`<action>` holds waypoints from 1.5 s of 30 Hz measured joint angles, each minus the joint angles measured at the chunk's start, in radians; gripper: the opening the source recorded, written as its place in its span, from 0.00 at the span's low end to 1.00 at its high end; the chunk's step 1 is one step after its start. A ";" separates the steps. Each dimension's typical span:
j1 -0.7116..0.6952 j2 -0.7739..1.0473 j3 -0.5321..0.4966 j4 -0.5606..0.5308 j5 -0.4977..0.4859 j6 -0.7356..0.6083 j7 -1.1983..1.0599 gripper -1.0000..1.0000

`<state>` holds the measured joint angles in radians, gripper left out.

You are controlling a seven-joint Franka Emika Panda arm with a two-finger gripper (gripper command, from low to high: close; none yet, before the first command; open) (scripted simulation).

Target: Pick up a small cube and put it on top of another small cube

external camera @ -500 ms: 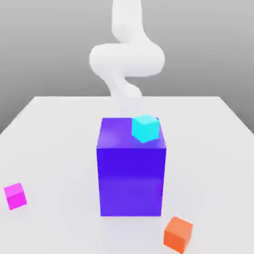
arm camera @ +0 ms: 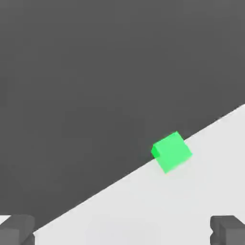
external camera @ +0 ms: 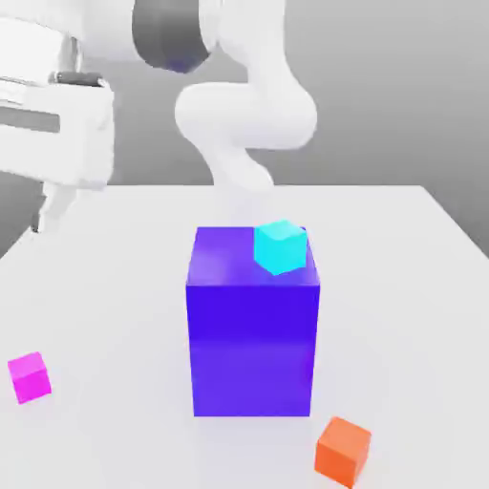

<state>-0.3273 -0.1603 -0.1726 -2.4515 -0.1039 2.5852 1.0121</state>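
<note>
- Swinging into the exterior view's upper left, the arm's hand section [external camera: 57,119] now shows where half a second ago only the far links did; it hangs well above the tabletop [external camera: 401,287]
- gripper [arm camera: 122,230] open, fingertips [arm camera: 16,229] wide apart, holding nothing; a green cube [arm camera: 171,151] lies ahead near the tabletop edge
- small magenta-pink cube [external camera: 30,376] unmoved at the exterior view's lower left; cyan cube [external camera: 280,245] stays atop the blue-purple block [external camera: 252,334]; orange cube [external camera: 343,450] near the front
- approach has only begun, I judge
</note>
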 joint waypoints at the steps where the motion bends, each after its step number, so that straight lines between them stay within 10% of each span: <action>1: -0.015 0.036 -0.013 -0.009 0.009 0.016 0.002 0.50; 15: -0.274 0.550 0.032 -0.052 0.314 0.299 -0.149 0.50; 16: -0.282 0.571 0.042 -0.047 0.322 0.315 -0.155 0.00; 28: -0.241 0.411 -0.017 -0.082 0.236 0.191 -0.089 0.00; 45: -0.157 0.636 0.037 0.495 0.208 -0.165 -0.011 0.00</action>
<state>-0.4840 0.4759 -0.1359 -1.9566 0.1044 2.4205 1.0008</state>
